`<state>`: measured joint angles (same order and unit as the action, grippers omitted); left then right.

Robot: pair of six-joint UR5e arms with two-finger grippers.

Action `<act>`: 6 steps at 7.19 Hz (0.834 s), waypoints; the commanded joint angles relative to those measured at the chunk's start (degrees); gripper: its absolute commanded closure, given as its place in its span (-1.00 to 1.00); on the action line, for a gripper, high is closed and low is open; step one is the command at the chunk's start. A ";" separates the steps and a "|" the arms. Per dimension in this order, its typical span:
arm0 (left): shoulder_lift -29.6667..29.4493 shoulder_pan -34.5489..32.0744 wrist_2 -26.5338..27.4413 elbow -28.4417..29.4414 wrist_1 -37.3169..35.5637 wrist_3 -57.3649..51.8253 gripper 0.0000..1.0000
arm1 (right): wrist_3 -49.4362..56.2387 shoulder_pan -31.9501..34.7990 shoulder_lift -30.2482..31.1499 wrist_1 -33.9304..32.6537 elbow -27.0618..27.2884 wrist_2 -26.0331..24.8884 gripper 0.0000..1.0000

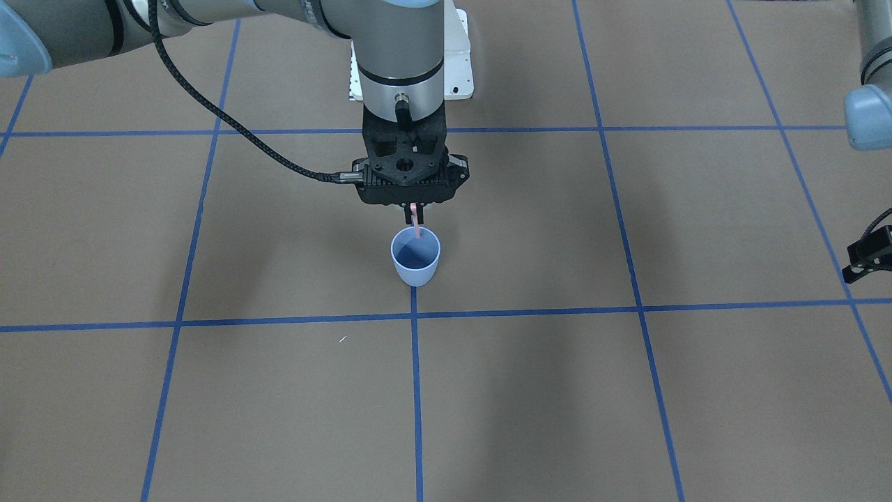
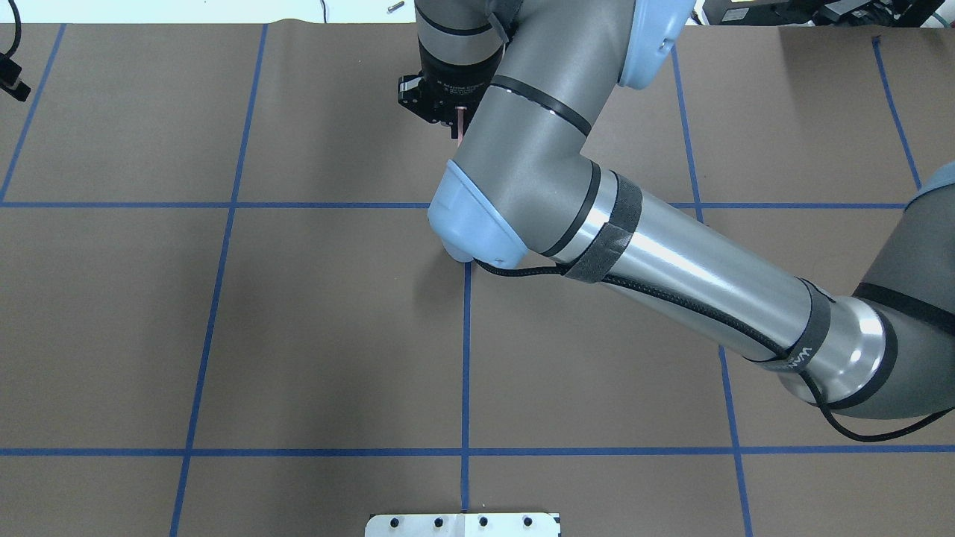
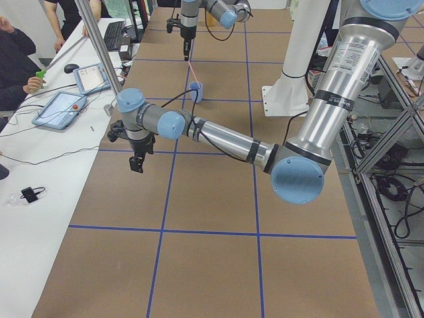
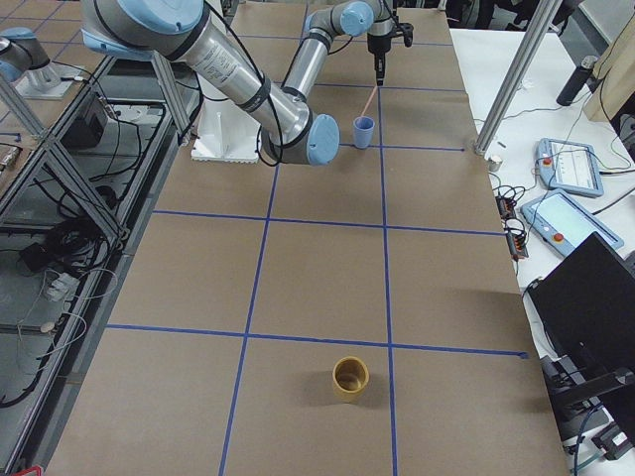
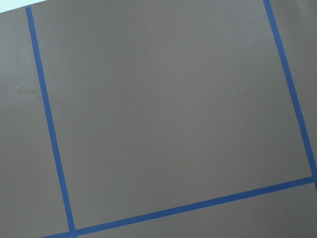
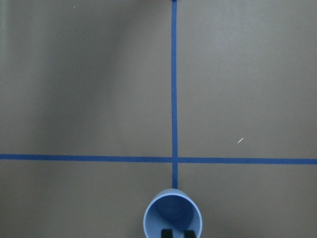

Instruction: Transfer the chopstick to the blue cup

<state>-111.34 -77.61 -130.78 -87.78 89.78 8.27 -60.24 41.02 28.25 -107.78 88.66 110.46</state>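
The pale blue cup [image 1: 416, 256] stands upright on the brown table, just beyond a crossing of blue tape lines. Directly above it my right gripper [image 1: 414, 206] points down and is shut on the top of the pink chopstick [image 1: 416, 224]. The stick hangs nearly upright with its lower tip at the cup's mouth. The right wrist view looks down into the cup [image 6: 173, 218], with dark fingertips [image 6: 168, 233] at the bottom edge. My left gripper [image 1: 866, 255] sits at the table's side, far from the cup, and is wide open.
A yellow cup [image 4: 349, 378] stands at the table's near end in the exterior right view, far from the blue one. The white base plate [image 1: 456, 63] lies behind the right gripper. People and tablets are at a side table [image 3: 59, 112].
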 commanded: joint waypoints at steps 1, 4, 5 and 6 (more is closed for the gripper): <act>-0.01 0.00 0.00 0.24 0.04 0.00 -0.97 | -0.05 -0.94 1.46 3.61 -1.81 -1.29 1.00; -0.01 0.00 0.00 0.24 -0.04 0.08 -0.97 | 0.04 -1.99 2.69 5.74 -2.17 -1.38 1.00; -0.01 0.00 0.00 0.24 -0.04 0.08 -0.97 | 0.21 -2.08 2.78 5.83 -2.43 -1.30 0.48; -0.01 0.00 0.00 0.32 -0.04 0.08 -0.97 | 0.04 -2.35 3.04 6.78 -2.44 -1.38 -0.99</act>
<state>-111.36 -77.61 -130.78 -87.52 89.74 8.35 -60.12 38.96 30.99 -101.93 86.33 109.12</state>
